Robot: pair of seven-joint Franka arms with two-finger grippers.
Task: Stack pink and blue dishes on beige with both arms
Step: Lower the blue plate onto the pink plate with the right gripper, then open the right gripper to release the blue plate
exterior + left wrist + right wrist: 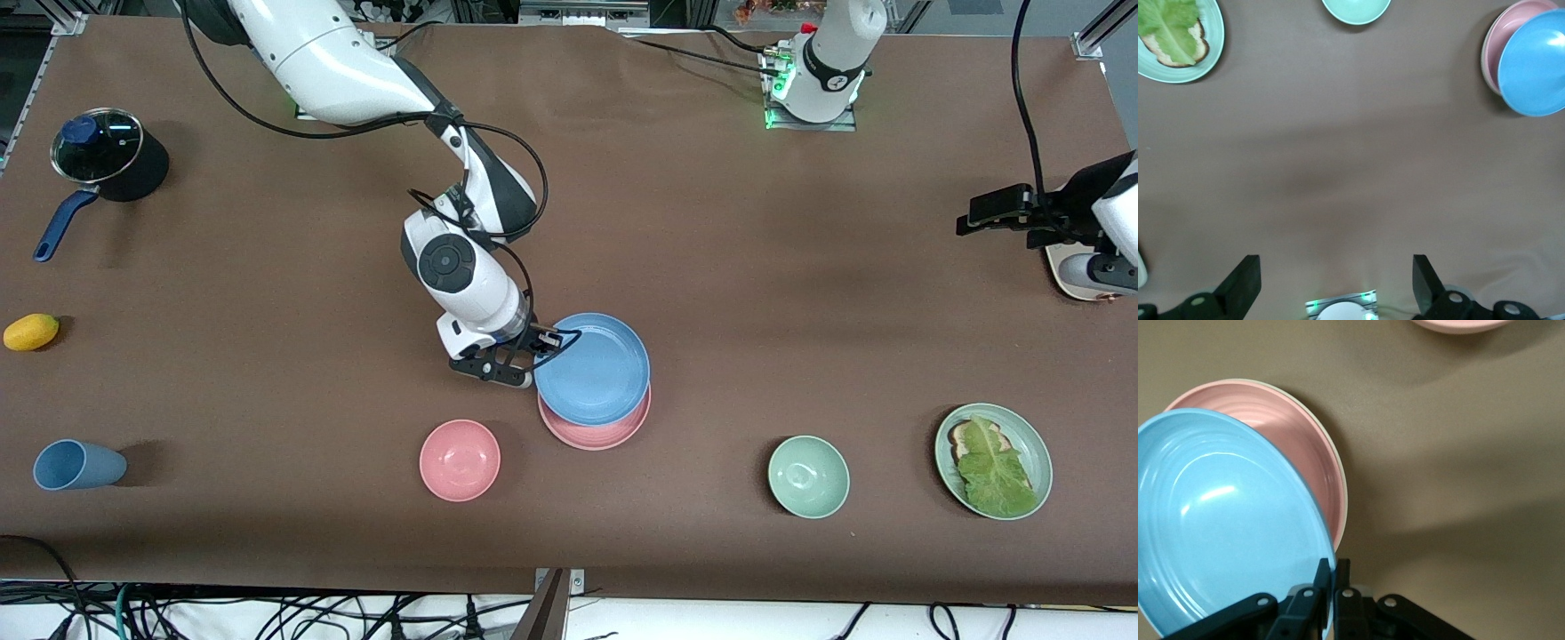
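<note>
I have the brown table point(711, 267) spread wide under both arms. My right arm point(356, 71) reaches out from its base to the middle of the table, and its gripper point(524, 351) is clamped on the rim of the blue plate point(593, 368), holding it tilted just over the pink plate point(594, 431). The right wrist view shows the fingers point(1321, 583) pinched tight on that blue rim. The pink plate already sits on the beige plate point(1338, 463), of which I see only a thin pale edge beneath it. My left arm point(1107, 222) waits at its own end of the table, its gripper point(965, 222) wide open and holding nothing. Nearer the camera lie a green plate with lettuce on toast point(993, 460), a pink bowl point(460, 460) and a green bowl point(808, 476). Toward the right arm's end I see a lidded pot point(107, 160), a blue cup point(76, 465) and a small yellow fruit point(31, 332).
</note>
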